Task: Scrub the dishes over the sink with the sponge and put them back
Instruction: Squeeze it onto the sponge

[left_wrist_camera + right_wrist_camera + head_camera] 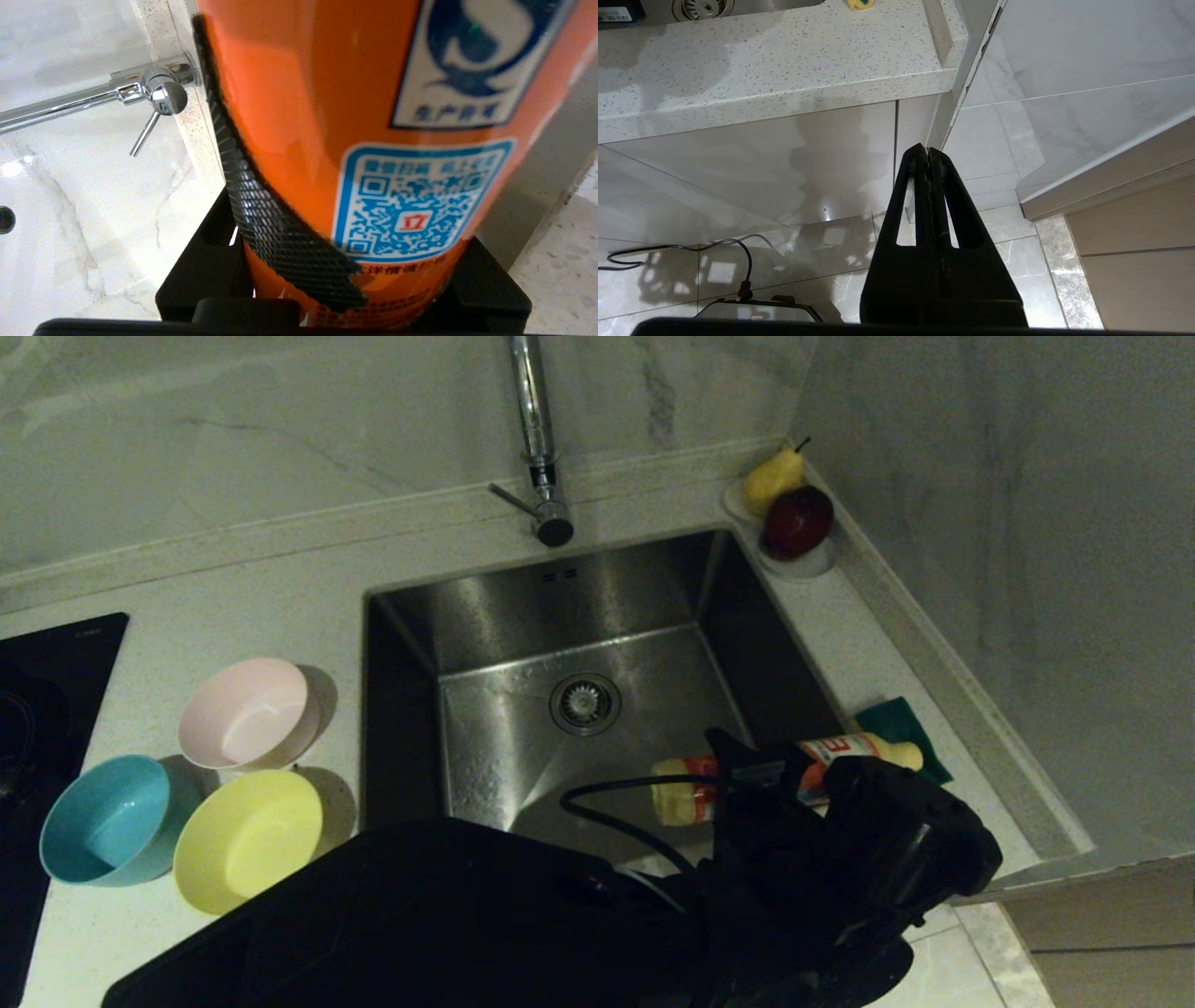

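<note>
Left tool (747, 775) reaches forward, fingers clamped; right tool (928, 154) hangs parked, fingers pressed together.

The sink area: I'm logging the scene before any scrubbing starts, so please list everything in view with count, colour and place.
Bowls: three; pale pink, light blue, yellow; on the counter left of the sink.
Sink: one, stainless steel, centre, with round drain.
Tap: one, chrome, behind the sink.
Sponge: one, green face showing, on the counter right of the sink.
Bottle: one, yellow with an orange label, held lying level over the sink's right edge.
Clear dish: one, far right corner, holding a yellow pear and a red apple.
Cooktop: one, black, far left.
Left gripper: black, clamped on the bottle.
Right gripper: black, shut, parked out past the counter's front edge.
</note>
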Controlling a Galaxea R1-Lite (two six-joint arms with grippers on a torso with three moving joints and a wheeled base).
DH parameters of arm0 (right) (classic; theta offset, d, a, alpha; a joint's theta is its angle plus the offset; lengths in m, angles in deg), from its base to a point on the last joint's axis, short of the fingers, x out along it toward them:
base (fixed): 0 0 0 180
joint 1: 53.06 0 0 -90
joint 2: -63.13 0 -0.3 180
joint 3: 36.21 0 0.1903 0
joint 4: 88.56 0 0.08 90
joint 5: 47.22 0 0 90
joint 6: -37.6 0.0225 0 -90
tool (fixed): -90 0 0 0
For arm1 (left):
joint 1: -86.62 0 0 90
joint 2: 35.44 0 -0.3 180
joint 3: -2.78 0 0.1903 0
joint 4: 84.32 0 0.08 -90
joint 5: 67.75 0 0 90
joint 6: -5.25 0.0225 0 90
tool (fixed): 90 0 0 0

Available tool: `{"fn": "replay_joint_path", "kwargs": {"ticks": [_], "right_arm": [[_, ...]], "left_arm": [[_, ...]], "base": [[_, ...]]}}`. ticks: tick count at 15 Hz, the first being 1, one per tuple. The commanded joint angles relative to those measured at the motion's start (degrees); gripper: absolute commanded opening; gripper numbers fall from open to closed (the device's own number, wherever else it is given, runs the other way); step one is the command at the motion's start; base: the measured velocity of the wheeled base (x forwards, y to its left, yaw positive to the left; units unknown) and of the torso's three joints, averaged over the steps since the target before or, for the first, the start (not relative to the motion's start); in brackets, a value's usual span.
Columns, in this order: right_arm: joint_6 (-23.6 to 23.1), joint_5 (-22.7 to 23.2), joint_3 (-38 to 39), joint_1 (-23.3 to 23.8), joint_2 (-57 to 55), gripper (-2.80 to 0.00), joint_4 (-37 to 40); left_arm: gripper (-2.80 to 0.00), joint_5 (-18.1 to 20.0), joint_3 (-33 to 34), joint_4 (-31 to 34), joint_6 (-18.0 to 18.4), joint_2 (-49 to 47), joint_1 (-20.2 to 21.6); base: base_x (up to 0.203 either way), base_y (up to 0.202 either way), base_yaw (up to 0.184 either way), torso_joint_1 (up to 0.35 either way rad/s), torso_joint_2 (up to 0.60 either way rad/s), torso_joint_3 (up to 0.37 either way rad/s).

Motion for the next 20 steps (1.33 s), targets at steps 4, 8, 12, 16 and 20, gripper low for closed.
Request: {"fn": "replay_joint_path", "kwargs": {"ticks": [4, 8, 12, 16, 20], "right_arm": [[0.0, 0.0, 0.0, 0.0, 0.0, -2.80, 0.0], [0.0, 0.0, 0.0, 0.0, 0.0, -2.80, 0.0], [0.0, 0.0, 0.0, 0.0, 0.0, -2.80, -0.1], [0.0, 0.0, 0.0, 0.0, 0.0, -2.80, 0.0], [0.0, 0.0, 0.0, 0.0, 0.0, -2.80, 0.0]], "left_arm": [[-2.80, -0.5, -1.3, 0.0, 0.8, -0.5, 0.0], [-2.80, -0.5, -1.6, 0.9, 1.1, -1.0, 0.0], [-2.80, -0.6, -2.2, 1.3, 2.3, -1.5, 0.0], [-2.80, -0.6, -2.8, 1.2, 3.0, -2.1, 0.0], [-2.80, -0.7, -3.0, 0.9, 3.0, -1.9, 0.1]], "base": [[0.000, 0.000, 0.000, 0.000, 0.00, 0.000], [0.000, 0.000, 0.000, 0.000, 0.00, 0.000], [0.000, 0.000, 0.000, 0.000, 0.00, 0.000], [0.000, 0.000, 0.000, 0.000, 0.00, 0.000], [0.000, 0.000, 0.000, 0.000, 0.00, 0.000]]}}
